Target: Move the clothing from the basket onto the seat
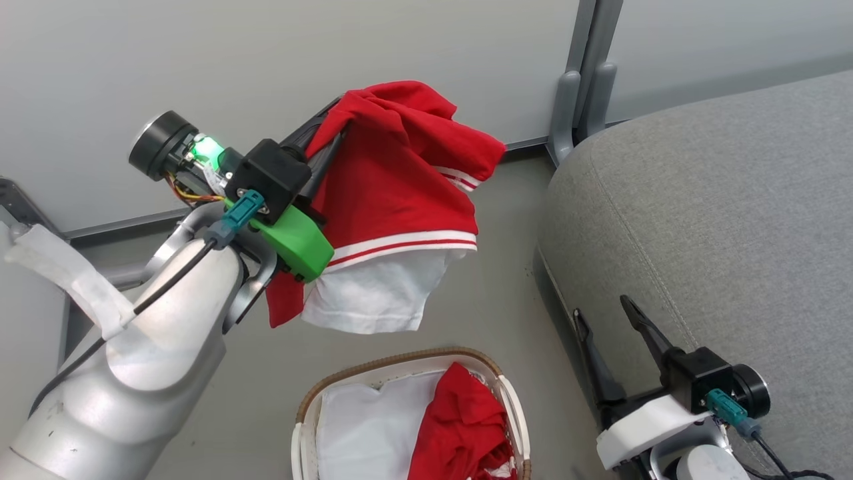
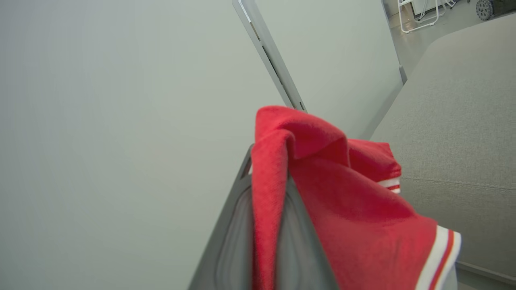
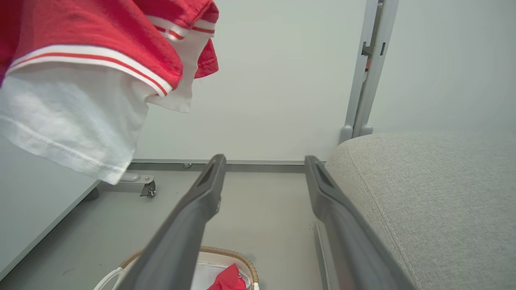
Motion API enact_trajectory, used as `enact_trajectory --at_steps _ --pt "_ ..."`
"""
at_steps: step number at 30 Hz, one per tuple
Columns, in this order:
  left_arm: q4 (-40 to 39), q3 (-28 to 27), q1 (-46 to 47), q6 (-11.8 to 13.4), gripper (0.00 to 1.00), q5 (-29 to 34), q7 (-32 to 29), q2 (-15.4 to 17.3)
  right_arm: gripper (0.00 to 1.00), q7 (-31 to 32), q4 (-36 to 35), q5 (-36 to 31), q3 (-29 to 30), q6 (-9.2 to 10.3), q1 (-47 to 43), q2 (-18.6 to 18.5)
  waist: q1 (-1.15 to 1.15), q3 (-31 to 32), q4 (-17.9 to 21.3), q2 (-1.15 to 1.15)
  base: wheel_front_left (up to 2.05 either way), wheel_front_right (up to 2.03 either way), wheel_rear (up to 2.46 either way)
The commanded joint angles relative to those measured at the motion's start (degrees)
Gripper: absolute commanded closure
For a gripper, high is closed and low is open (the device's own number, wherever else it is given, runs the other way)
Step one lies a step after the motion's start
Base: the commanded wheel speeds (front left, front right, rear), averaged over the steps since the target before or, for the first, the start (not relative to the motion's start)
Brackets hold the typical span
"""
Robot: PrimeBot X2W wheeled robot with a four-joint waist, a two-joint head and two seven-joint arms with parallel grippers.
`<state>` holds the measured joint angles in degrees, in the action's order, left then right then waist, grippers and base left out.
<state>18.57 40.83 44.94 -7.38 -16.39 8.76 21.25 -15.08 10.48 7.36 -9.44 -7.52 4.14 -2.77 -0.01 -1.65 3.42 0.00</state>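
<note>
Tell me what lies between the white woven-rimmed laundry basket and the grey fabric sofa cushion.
A bare strip of grey floor separates basket from cushion, shown in the head view.

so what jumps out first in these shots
The red garment hangs high in front of the wall, pinched in the left gripper, its white part drooping below. A second red piece lies in the basket on the floor beneath. The open right gripper sits beside the grey seat at right.
</note>
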Motion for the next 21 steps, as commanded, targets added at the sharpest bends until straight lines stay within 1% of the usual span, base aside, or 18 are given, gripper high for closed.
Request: enact_trajectory --at_steps 1,7,11,17,21 --pt "-0.73 0.22 1.01 -0.17 1.0 -0.31 -0.27 0.35 0.0 -0.14 0.02 -0.63 -0.49 0.06 -0.37 -0.21 0.01 0.44 -0.1 0.0 0.0 0.0 0.0" --pt "-3.53 2.27 1.84 -0.17 1.0 -1.15 -1.5 0.35 0.0 -0.14 0.15 -1.53 -3.61 0.06 2.45 -0.21 0.01 1.09 -0.68 0.0 0.0 0.0 0.0" --pt "-5.14 3.07 2.3 -0.16 1.0 -1.71 -2.0 -0.05 0.0 -0.14 0.97 -0.98 -7.33 0.06 5.51 -0.23 0.01 1.32 -1.24 0.0 0.0 0.0 0.0" --pt "-6.74 4.1 2.77 -0.16 1.0 -1.93 -2.28 -0.84 0.0 -0.14 5.08 7.7 -12.21 0.06 9.83 -0.25 0.01 1.51 -2.19 0.0 0.0 0.0 0.0" --pt "-8.15 4.95 2.77 -0.16 1.0 -1.98 -2.47 -1.12 0.0 -0.14 8.26 10.59 -16.01 0.06 12.92 -0.22 0.01 1.47 -2.72 0.0 0.0 0.0 0.0"
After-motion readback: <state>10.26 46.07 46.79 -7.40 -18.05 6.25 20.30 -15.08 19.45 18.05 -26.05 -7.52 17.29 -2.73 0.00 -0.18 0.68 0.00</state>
